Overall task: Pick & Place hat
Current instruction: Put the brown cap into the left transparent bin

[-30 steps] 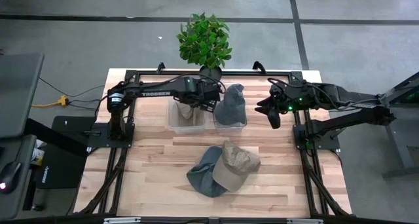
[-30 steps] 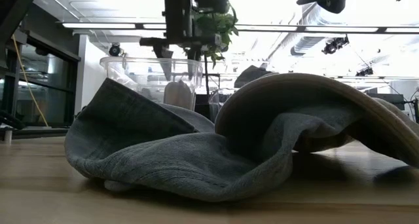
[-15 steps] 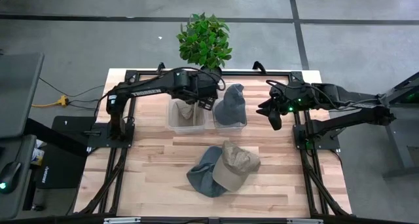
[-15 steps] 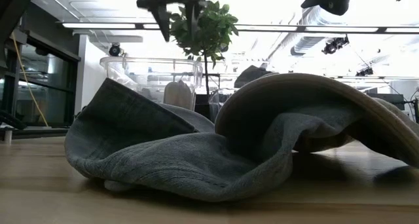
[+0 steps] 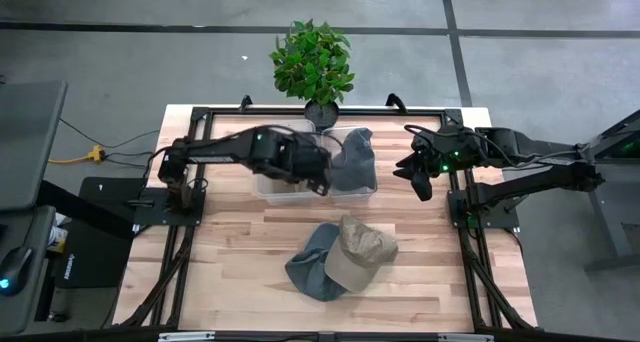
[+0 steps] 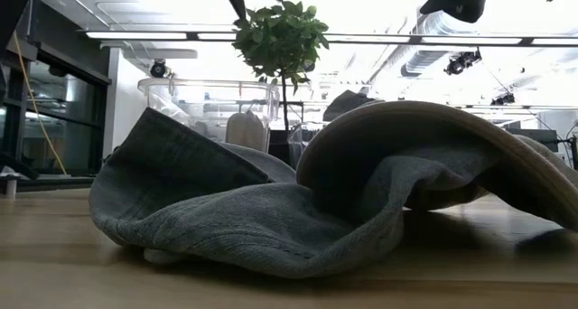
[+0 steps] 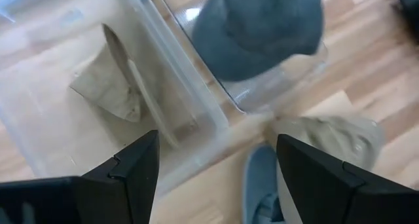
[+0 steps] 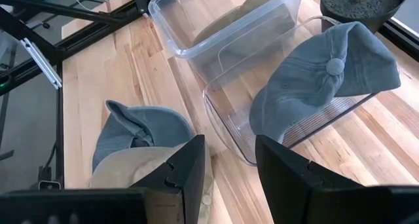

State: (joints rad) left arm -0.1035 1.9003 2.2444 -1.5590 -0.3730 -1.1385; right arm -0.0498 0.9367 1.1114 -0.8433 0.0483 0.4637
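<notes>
Left bin [image 7: 98,119] holds a tan hat [image 7: 111,86]; right bin [image 8: 262,119] (at its three o'clock) a grey hat [image 8: 321,86]. Both jaws apart, empty.

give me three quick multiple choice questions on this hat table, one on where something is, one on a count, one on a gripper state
1. Where is the tan cap that is not on the table top?
A. in the left clear bin
B. on the plant
C. in the right gripper

2. How many hats lie loose on the table top?
A. none
B. two
C. five

3. How is the left gripper?
A. shut on a hat
B. open, holding nothing
C. out of view

Answers:
1. A: the left wrist view shows it inside the left clear bin.
2. B: a grey hat and a tan hat overlap there.
3. B: its fingers stand apart above the bins.
</notes>
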